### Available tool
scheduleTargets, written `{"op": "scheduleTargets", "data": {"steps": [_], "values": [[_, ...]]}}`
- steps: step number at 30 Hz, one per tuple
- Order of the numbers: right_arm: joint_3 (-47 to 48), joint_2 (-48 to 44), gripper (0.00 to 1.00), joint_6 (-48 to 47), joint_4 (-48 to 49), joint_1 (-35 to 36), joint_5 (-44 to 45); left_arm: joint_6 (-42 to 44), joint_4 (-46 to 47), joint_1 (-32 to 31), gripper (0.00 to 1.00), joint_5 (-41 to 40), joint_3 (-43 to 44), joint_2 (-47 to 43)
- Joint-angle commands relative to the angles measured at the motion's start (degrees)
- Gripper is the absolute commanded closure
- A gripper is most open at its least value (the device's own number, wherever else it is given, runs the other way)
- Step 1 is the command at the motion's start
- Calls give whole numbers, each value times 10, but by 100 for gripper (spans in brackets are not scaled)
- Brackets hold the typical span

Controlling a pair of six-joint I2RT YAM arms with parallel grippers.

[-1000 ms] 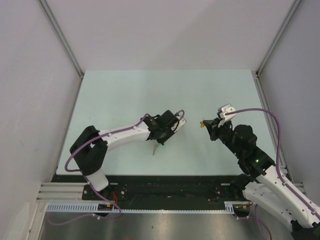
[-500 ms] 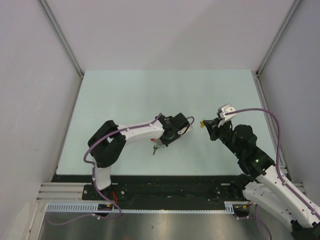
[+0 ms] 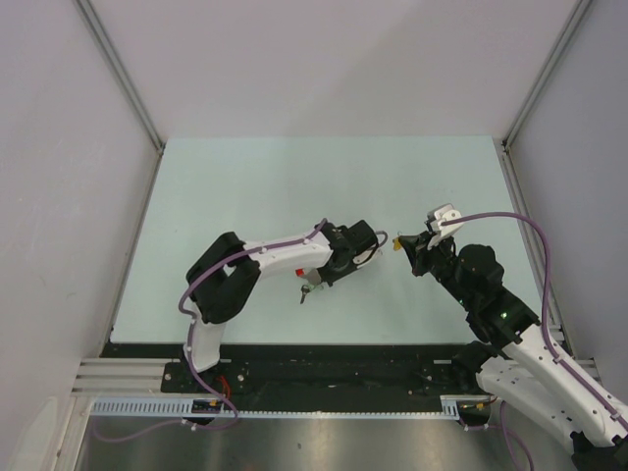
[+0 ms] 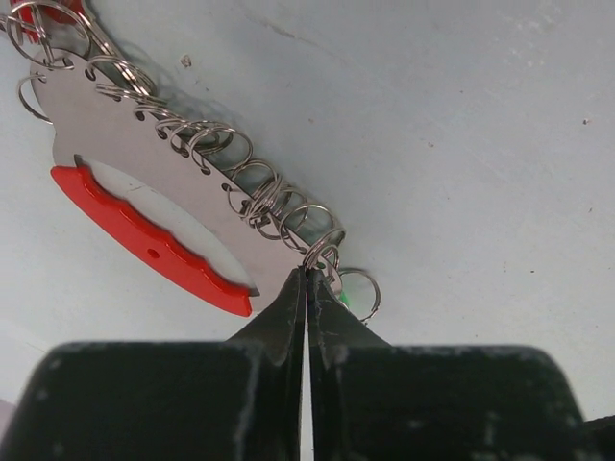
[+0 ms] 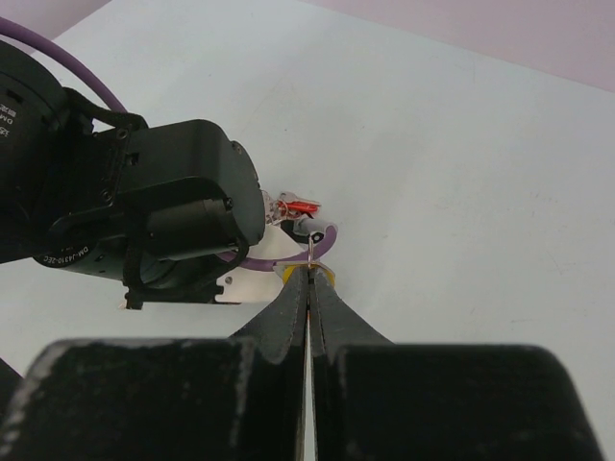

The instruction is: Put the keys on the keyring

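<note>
In the left wrist view the keyring (image 4: 144, 163) is a pale grey fan-shaped plate with a red curved band (image 4: 144, 240) and several wire rings along its edge. My left gripper (image 4: 309, 277) is shut on its near corner, where a ring sits. A speck of green (image 4: 344, 300) shows behind the right fingertip, and a red key head (image 4: 29, 21) hangs at the keyring's far end. My right gripper (image 5: 309, 272) is shut on the yellow key (image 5: 325, 276). That key's tip is well away from the keyring's red end (image 5: 300, 205). From above, the left gripper (image 3: 379, 244) and the right gripper (image 3: 398, 243) nearly touch.
A small key-like piece with a greenish head (image 3: 307, 290) lies on the pale table (image 3: 245, 186) under the left forearm. Grey walls enclose the table on three sides. A purple cable loops beside the left wrist (image 5: 279, 259).
My left arm has swung its wrist to the right, its fingertips staying about where they were. The right arm and the yellow key have stayed put.
</note>
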Motion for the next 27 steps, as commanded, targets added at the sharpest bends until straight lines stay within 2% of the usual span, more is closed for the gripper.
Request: {"op": "scheduleTargets", "data": {"steps": [1, 7, 21, 23, 27], "values": [[0, -1, 100, 4, 14, 2, 3, 16, -41, -7, 100, -24, 40, 11], [0, -2, 100, 4, 15, 2, 6, 28, -78, -12, 100, -61, 65, 14], [-1, 0, 100, 4, 13, 2, 4, 88, -44, -27, 100, -92, 44, 44], [0, -1, 100, 4, 13, 2, 4, 88, -42, -27, 96, -93, 46, 46], [0, 0, 100, 4, 13, 2, 3, 80, -39, -27, 82, -107, 51, 33]]}}
